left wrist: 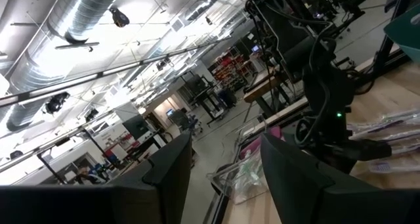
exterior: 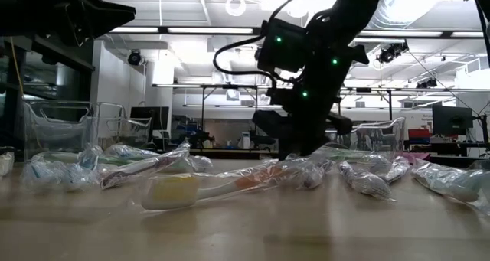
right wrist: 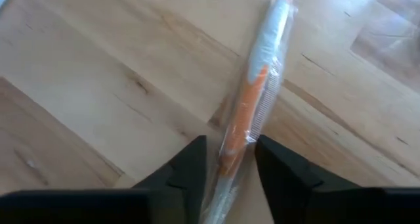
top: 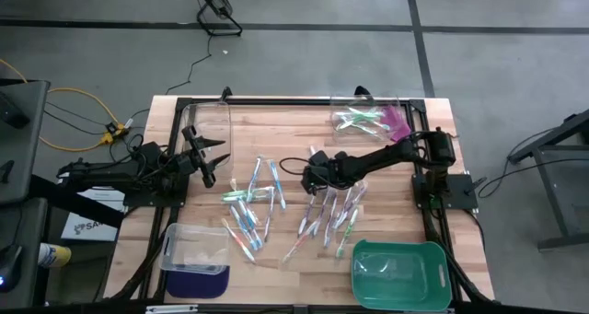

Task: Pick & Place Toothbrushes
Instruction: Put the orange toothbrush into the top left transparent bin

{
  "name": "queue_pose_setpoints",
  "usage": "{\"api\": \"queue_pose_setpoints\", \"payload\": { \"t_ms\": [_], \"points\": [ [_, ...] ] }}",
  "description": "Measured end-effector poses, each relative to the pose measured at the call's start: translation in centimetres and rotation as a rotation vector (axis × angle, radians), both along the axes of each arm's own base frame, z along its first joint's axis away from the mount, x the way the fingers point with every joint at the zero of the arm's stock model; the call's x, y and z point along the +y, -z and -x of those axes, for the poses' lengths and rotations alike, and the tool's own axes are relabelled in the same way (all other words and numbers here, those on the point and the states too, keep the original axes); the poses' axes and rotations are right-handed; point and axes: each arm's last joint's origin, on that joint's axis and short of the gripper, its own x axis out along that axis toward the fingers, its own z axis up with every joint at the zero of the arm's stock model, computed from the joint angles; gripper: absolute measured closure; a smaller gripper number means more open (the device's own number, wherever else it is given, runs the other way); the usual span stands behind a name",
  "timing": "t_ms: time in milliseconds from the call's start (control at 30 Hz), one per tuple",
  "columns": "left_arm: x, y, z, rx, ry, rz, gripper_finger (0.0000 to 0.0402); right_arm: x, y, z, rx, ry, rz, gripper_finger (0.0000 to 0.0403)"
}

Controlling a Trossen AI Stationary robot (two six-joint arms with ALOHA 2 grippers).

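Note:
Many wrapped toothbrushes lie in two loose heaps on the wooden table, one left of the middle [top: 248,208] and one right of it [top: 331,213]. My right gripper [top: 313,178] is down at the table, at the far end of the right heap [exterior: 302,150]. In its wrist view it [right wrist: 231,165] is closing on an orange and white toothbrush [right wrist: 266,60] in a clear wrapper. My left gripper [top: 207,162] hangs open above the table's left side [exterior: 92,16] and holds nothing. My right gripper straddles the orange toothbrush at its handle end [right wrist: 239,135], one finger [right wrist: 190,168] on each side of the wrapper. It comes slanting down from the table's right, fingers across the handle. The toothbrush lies flat on the wood and points away from the gripper.
A clear bin [top: 207,121] stands at the far left. Another clear bin [top: 363,119], at the far right, holds green toothbrushes beside a pink piece [top: 398,121]. A third clear bin [top: 195,250] sits near left, and a green tray [top: 400,273] near right. Bare wood lies between the heaps.

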Motion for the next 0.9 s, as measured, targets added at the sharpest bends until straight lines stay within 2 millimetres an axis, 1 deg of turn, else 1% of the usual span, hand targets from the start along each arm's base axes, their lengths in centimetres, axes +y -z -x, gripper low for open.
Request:
{"api": "queue_pose_setpoints", "payload": {
  "t_ms": [167,200,400,500,633,800,900],
  "points": [
    [0.0,0.0,0.0,-0.003,0.003,0.011,0.0224,0.1,0.0,-0.2,-0.006,-0.041,-0.003,0.0374],
    [0.0,0.0,0.0,-0.005,0.005,0.018,0.0224,0.2,-0.1,-0.3,-0.007,-0.06,0.005,0.0384],
    [0.2,-0.1,0.1,-0.023,-0.039,0.063,0.0224,0.8,-0.3,-0.7,-0.018,-0.095,0.108,0.0386],
    [0.3,0.0,0.1,-0.032,-0.077,0.099,0.0224,1.3,-0.7,-0.8,-0.025,-0.128,0.165,0.0392],
    [0.3,0.0,0.1,-0.035,-0.09,0.109,0.0224,2.2,-1.8,-1.9,-0.118,-0.21,0.242,0.0392],
    [0.3,0.0,0.1,-0.041,-0.084,0.13,0.0224,3.9,-3.8,-3.7,-0.29,-0.374,0.369,0.0394],
    [0.3,0.0,0.1,-0.047,-0.079,0.145,0.0224,4.6,-4.9,-4.4,-0.361,-0.462,0.449,0.0394]
  ]
}}
